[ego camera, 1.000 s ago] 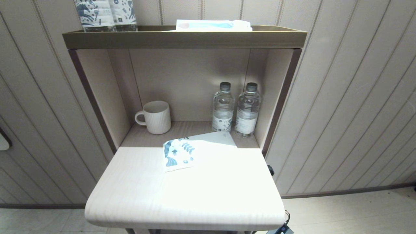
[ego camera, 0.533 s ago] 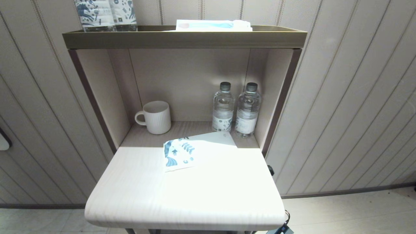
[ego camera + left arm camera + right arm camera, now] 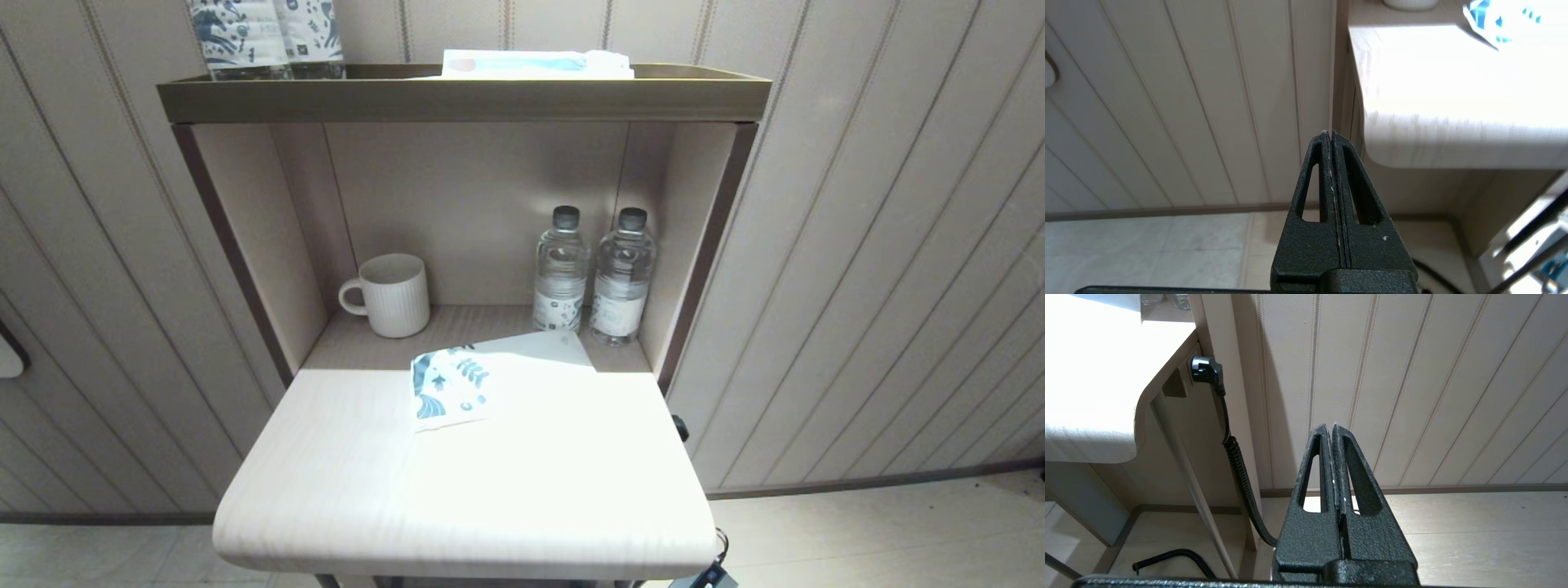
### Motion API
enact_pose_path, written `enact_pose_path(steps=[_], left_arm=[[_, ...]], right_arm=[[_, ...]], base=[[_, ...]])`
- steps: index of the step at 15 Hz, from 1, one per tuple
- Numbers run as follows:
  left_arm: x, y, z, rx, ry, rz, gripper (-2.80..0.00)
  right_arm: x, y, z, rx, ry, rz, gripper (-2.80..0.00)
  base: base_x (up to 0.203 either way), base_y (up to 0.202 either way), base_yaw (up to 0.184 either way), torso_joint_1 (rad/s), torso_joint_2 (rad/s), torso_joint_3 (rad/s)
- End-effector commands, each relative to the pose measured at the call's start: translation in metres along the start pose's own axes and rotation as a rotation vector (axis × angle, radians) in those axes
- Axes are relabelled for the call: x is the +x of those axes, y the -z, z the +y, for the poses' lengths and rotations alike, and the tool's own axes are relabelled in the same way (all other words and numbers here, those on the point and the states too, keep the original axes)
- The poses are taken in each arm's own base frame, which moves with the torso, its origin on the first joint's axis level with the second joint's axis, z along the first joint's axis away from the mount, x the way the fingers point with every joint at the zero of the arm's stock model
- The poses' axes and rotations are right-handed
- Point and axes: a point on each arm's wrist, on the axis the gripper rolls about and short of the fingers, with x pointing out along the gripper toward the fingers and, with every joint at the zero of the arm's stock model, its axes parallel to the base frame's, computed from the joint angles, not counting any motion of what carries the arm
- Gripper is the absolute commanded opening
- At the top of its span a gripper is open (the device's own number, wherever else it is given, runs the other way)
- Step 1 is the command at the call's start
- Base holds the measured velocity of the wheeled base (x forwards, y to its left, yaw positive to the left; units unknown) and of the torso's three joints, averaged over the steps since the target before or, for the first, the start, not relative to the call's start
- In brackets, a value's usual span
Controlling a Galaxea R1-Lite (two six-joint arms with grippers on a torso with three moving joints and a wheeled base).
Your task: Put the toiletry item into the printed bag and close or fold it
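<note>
The printed bag (image 3: 450,388) lies flat on the pale table (image 3: 343,482), near its back edge in front of the alcove. Its blue-patterned end points left and the rest is washed out by bright light. A corner of the printed bag (image 3: 1492,20) also shows in the left wrist view. The toiletry item looks to be the white-and-blue packet on the top shelf. My left gripper (image 3: 1329,132) hangs shut and empty below the table's left front corner, facing the wall panels. My right gripper (image 3: 1330,425) is shut and empty, low beside the table's right side. Neither arm appears in the head view.
In the alcove stand a ribbed white mug (image 3: 392,294) and two water bottles (image 3: 560,269) (image 3: 622,273). The top shelf (image 3: 457,98) carries bottles with printed labels (image 3: 265,37) and a flat white-and-blue packet (image 3: 535,64). A black plug and coiled cable (image 3: 1237,465) hang at the table's right side.
</note>
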Motion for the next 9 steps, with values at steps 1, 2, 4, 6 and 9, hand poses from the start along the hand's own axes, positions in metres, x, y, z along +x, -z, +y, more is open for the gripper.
enact_pose_path(steps=[1,2,4,6,9], left_arm=[[0.0002,0.0006,0.0001,-0.014,-0.003,0.001,-2.8],[0.0002,0.0006,0.0001,-0.033,-0.006,0.001,-2.8],[0.0001,0.0001,0.0007,-0.112,-0.029,-0.006,-2.8],[0.0003,0.0002,0.0008,-0.111,-0.036,-0.002,-2.8],[0.0,0.0,0.0007,-0.112,-0.033,-0.008,-2.8]], right_arm=[[0.0001,-0.0001,0.0,-0.001,0.0,0.001,-2.8],[0.0001,-0.0001,0.0,-0.001,0.0,0.001,-2.8],[0.0002,-0.0001,0.0,-0.001,0.0,0.002,-2.8],[0.0002,-0.0001,0.0,-0.001,0.0,0.002,-2.8],[0.0001,-0.0001,0.0001,-0.004,-0.003,0.001,-2.8]], base=[[0.0,0.0,0.0,0.0,0.0,0.0],[0.0,0.0,0.0,0.0,0.0,0.0],[0.0,0.0,0.0,0.0,0.0,0.0],[0.0,0.0,0.0,0.0,0.0,0.0],[0.0,0.0,0.0,0.0,0.0,0.0]])
